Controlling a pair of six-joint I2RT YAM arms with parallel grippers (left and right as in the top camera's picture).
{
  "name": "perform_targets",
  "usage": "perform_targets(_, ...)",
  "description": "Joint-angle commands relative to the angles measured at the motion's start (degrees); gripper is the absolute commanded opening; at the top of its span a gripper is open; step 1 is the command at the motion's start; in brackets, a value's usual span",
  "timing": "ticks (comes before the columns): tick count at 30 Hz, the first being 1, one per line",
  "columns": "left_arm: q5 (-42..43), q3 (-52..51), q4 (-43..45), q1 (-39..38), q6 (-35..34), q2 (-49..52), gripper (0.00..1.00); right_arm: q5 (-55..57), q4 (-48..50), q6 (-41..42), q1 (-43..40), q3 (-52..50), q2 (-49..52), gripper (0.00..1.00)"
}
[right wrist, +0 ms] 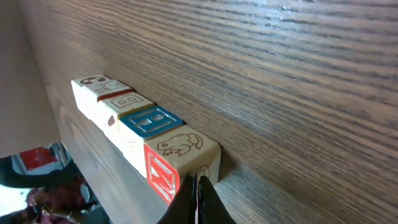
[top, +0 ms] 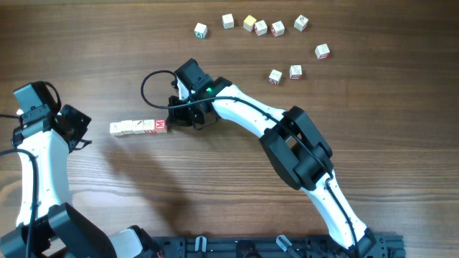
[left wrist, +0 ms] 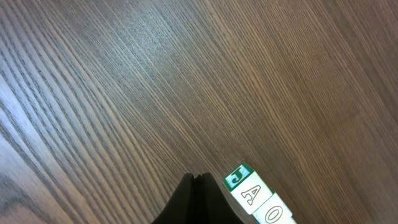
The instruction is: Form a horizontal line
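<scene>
The horizontal line (top: 138, 127) is a short row of pale letter cubes lying left of the table's middle. Its right end cube shows a red M (top: 160, 126). My right gripper (top: 173, 122) is shut, and its tips (right wrist: 199, 182) touch the end face of the M cube (right wrist: 166, 169). Nothing is between its fingers. In the right wrist view the line (right wrist: 134, 118) runs away from me, five cubes edge to edge. My left gripper (top: 84, 136) is shut and empty, just left of the row's other end. In the left wrist view its tips (left wrist: 198, 178) sit beside the J, A and O cubes (left wrist: 250, 191).
Several loose letter cubes (top: 276, 29) are scattered across the far right of the table, two more (top: 285, 73) a little nearer. A black cable (top: 152, 80) loops behind the right wrist. The right arm (top: 287, 136) stretches across the table's centre.
</scene>
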Motion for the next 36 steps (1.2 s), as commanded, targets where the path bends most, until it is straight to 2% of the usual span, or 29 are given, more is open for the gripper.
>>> perform_targets(1,-0.8,0.7,0.0,0.3,-0.7,-0.7,0.04,-1.2,0.5,0.6,0.0,-0.3,0.7,0.04)
perform_targets(12,-0.8,0.7,0.0,0.3,-0.7,-0.7,0.04,-1.0,-0.6,-0.1,0.0,-0.3,0.7,0.04)
perform_targets(17,-0.8,0.7,0.0,0.3,-0.5,-0.7,0.04,2.6,-3.5,-1.5,0.0,-0.3,0.7,0.04)
perform_targets(36,-0.8,0.7,0.0,0.3,-0.5,-0.7,0.04,-0.7,-2.2,1.7,0.7,-0.3,0.7,0.04)
